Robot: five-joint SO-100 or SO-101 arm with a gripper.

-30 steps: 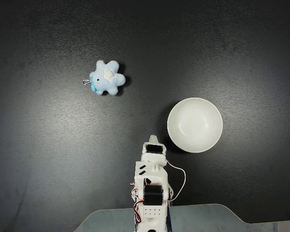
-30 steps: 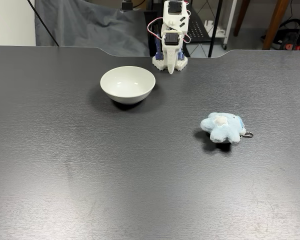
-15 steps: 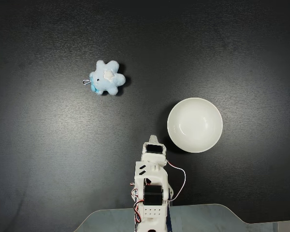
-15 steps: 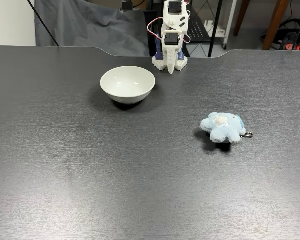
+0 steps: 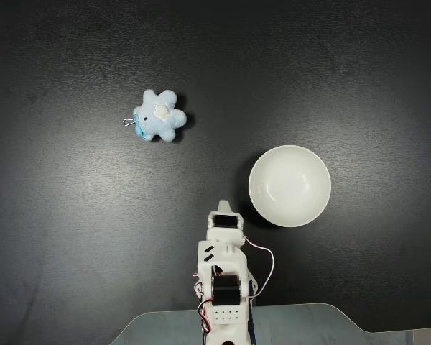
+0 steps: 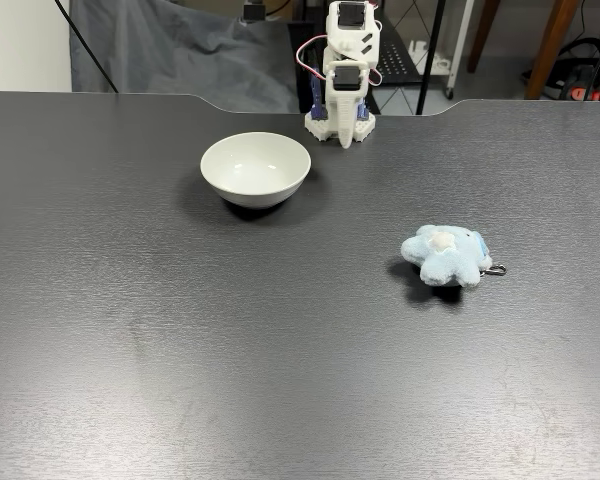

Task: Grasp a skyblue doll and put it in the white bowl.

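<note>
Two task items on a matte black tabletop (image 6: 180,380) with faint grain. Doll (image 5: 158,116) (image 6: 444,255): fluffy pale-blue plush, lumpy rounded limbs, white patch on top, small metal clip at one side; it lies flat, well out from the arm's edge, alone on the open surface. Bowl (image 5: 289,185) (image 6: 255,168): round, glossy white, smooth deep inside, upright, near the arm's edge, just beside the arm. White plastic arm folded at that edge, gripper (image 5: 223,207) (image 6: 346,140) pointing down near the surface, holding nothing; fingers look pressed together into one tapered tip. Doll and bowl well apart.
</note>
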